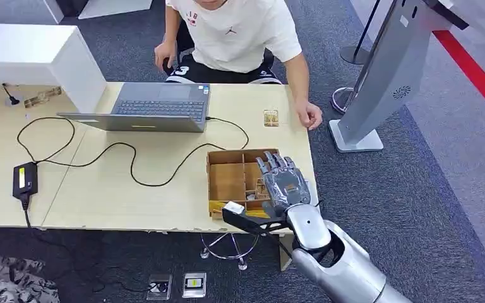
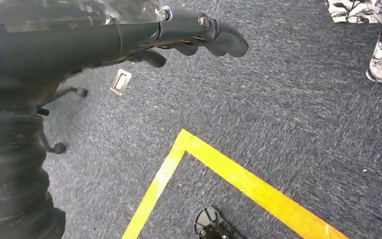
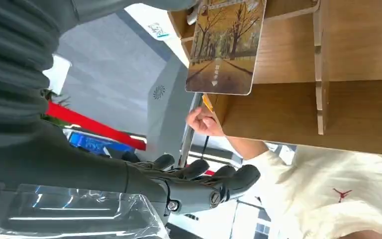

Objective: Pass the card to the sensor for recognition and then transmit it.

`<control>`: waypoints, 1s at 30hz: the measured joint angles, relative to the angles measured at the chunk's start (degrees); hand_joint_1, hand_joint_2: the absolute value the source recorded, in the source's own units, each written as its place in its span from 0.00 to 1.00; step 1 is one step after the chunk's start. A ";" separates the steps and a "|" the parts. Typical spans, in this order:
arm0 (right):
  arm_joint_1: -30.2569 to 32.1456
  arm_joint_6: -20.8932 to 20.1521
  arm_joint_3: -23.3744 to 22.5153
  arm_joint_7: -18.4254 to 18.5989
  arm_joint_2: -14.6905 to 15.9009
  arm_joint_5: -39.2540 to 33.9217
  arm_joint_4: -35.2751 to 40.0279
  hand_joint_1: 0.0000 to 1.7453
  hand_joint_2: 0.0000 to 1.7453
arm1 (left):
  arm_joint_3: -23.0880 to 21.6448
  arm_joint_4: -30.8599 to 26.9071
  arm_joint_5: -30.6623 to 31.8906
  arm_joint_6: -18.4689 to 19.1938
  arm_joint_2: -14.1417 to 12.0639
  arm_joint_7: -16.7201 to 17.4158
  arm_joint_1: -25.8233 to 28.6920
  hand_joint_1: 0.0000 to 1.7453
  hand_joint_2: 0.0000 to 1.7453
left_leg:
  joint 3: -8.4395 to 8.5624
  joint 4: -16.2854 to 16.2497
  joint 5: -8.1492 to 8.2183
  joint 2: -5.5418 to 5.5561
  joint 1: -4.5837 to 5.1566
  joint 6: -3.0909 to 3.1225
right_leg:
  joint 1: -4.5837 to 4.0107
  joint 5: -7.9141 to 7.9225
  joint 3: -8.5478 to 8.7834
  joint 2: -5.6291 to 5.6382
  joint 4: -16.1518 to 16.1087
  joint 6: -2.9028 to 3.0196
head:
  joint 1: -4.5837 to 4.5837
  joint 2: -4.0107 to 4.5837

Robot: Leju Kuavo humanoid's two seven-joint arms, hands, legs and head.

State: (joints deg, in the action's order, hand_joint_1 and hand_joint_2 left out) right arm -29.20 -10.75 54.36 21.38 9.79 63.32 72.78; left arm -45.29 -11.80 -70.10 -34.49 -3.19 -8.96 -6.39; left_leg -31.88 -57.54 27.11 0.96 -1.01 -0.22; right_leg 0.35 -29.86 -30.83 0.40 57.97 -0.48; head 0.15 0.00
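Observation:
A card printed with an autumn tree lane [image 3: 226, 47] stands on edge in a brown cardboard divider box [image 1: 227, 180] at the table's front right. My right hand [image 1: 283, 180] hovers palm down over the box's right compartments. Its fingers [image 3: 199, 181] are stretched out and apart from the card, and its thumb lies close to the card's end. A second small yellowish card [image 1: 270, 118] lies on the table near a seated person's hand [image 1: 309, 115]. A grey kiosk stand [image 1: 385, 76] with a round mark stands right of the table. My left hand [image 2: 199, 35] hangs over the carpet, holding nothing.
A laptop [image 1: 158, 107] sits at the table's back, its cable looping to a power brick [image 1: 24, 178] on the left. A white block [image 1: 31, 53] stands at back left. The person in a white shirt [image 1: 240, 31] sits behind the table. Yellow tape [image 2: 238, 179] marks the floor.

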 joint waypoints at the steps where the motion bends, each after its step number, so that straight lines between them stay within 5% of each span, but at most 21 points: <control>1: -0.01 -0.17 0.09 0.09 0.07 -0.24 0.13 0.02 1.00 | 0.00 -0.02 0.00 0.00 0.00 0.00 0.00 0.00 1.00 | 0.00 0.00 0.00 0.00 0.00 0.00 | 0.00 0.00 0.00 0.00 0.00 0.00 | 0.00 0.02; 7: -0.50 -0.70 0.92 0.35 0.28 -1.42 0.24 0.15 1.00 | 0.00 -0.11 -0.02 0.02 0.00 0.00 0.00 0.00 1.00 | 0.00 0.00 0.00 0.00 0.00 0.00 | 0.00 0.00 0.00 0.00 0.00 0.00 | 0.00 0.02; 30: -5.43 -2.38 3.28 0.28 0.02 -8.15 -4.02 0.18 1.00 | -0.07 -0.24 0.15 0.46 0.00 -0.22 -0.03 0.00 1.00 | -0.03 0.00 0.00 0.01 0.00 0.00 | 0.00 0.00 0.00 0.00 0.00 0.00 | 0.00 0.02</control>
State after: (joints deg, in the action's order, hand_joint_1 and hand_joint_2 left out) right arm -34.63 -13.14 57.64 21.66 9.82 55.17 68.76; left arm -45.35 -12.04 -69.94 -34.03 -3.19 -9.18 -6.42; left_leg -31.91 -57.54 27.11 0.97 -1.01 -0.22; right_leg 0.35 -29.86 -30.83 0.40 57.97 -0.48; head 0.15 0.02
